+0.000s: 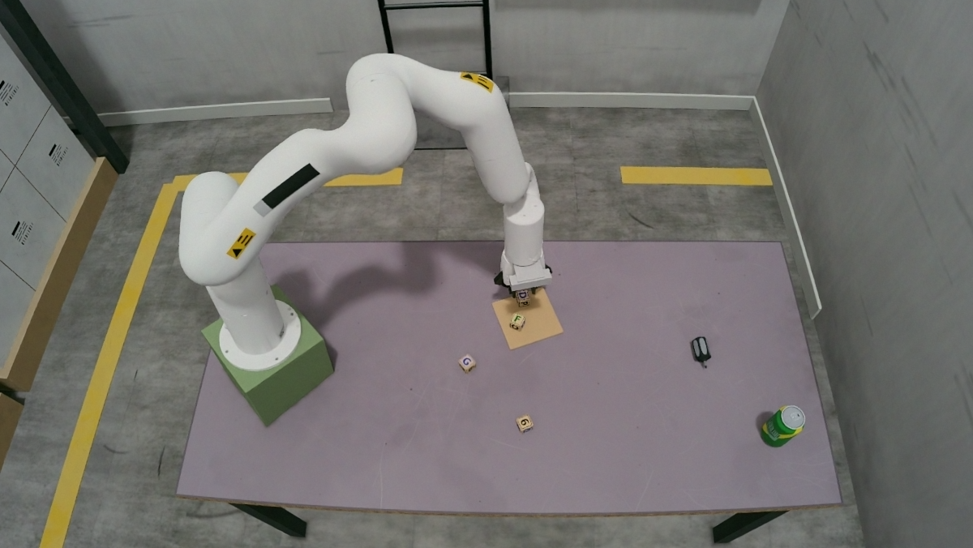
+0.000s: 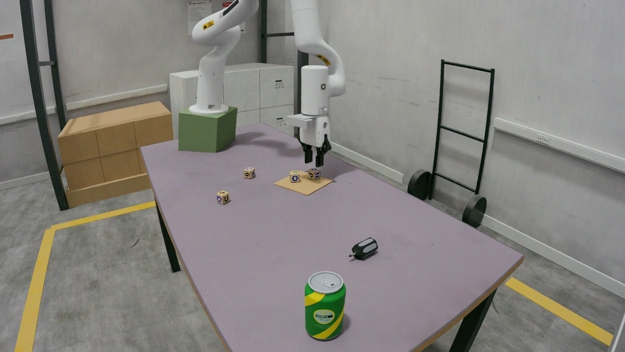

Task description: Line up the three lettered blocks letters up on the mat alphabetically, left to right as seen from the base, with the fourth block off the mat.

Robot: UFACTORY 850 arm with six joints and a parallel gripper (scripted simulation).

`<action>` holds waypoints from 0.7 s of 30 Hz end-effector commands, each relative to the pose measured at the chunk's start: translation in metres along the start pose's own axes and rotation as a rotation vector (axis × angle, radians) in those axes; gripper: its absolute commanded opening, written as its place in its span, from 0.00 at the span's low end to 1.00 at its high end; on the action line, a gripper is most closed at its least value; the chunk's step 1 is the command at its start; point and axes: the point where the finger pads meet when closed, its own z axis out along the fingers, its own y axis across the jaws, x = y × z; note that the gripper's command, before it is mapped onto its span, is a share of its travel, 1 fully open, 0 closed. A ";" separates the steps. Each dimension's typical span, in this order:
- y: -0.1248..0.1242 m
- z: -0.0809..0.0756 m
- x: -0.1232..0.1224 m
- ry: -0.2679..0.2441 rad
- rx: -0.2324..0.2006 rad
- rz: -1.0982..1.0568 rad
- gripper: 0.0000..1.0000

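A tan mat [image 1: 541,331] [image 2: 305,188] lies mid-table. On it stands a block with F on top [image 1: 517,321] [image 2: 294,176]. Beside it, at the mat's far edge, stands a second block [image 1: 522,297] [image 2: 313,173]; the gripper partly hides its top letter. My gripper [image 1: 522,288] [image 2: 316,158] hangs just above this second block with its fingers apart, holding nothing. A block with G on top [image 1: 467,362] [image 2: 249,172] sits on the table off the mat, towards the base. A block with 9 on top [image 1: 524,423] [image 2: 223,197] sits further off near the front.
A black tool [image 1: 700,349] [image 2: 364,248] lies on the right part of the table. A green can [image 1: 782,425] [image 2: 324,311] stands near the right front corner. The arm's green base block [image 1: 272,370] [image 2: 206,129] stands at the left end.
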 end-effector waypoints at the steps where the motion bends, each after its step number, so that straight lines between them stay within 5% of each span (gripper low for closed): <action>1: -0.001 -0.020 0.000 0.000 0.003 0.000 0.48; 7: -0.001 -0.041 0.000 0.000 0.003 0.000 0.48; 14: -0.001 -0.044 0.000 0.000 0.003 0.000 0.48; 15: -0.001 -0.044 0.000 0.000 0.003 0.000 1.00; 21: -0.001 -0.044 0.000 0.000 0.003 0.000 1.00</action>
